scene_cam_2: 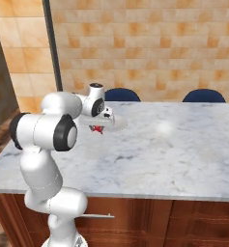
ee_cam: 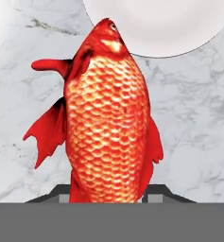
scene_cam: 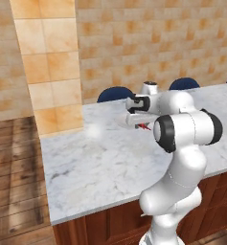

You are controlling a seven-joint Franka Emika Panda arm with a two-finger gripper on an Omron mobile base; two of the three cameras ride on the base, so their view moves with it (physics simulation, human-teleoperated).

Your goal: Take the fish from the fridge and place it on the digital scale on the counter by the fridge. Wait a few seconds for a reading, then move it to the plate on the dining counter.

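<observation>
Item: fish (ee_cam: 108, 123), bright red-orange, scaled, fins spread. It stood clamped between the two dark fingertips of the gripper (ee_cam: 108, 196), whose jaws were closed on its tail end (the tail itself was hidden between the tips and cut off by the lower edge of the hand view). Its head reached the rim of the plate (ee_cam: 179, 28), a pale round dish of which just the near arc showed in the hand view, the remainder cut off at the top edge.

Location: above the dining counter (scene_cam: 100, 162), a long white-grey marble top over reddish-brown wood. In both base views the fish (scene_cam: 143, 126) appeared as a small red speck under the hand, partly masked by it; the gripper (scene_cam_2: 97, 126) hung just short of the plate (scene_cam_2: 117, 124), which was hard to tell from the marble. Whether the fish touched the plate could not be made out.

Beyond the dining counter: three dark blue chair backs (scene_cam_2: 122, 94), mostly hidden by its far edge.
</observation>
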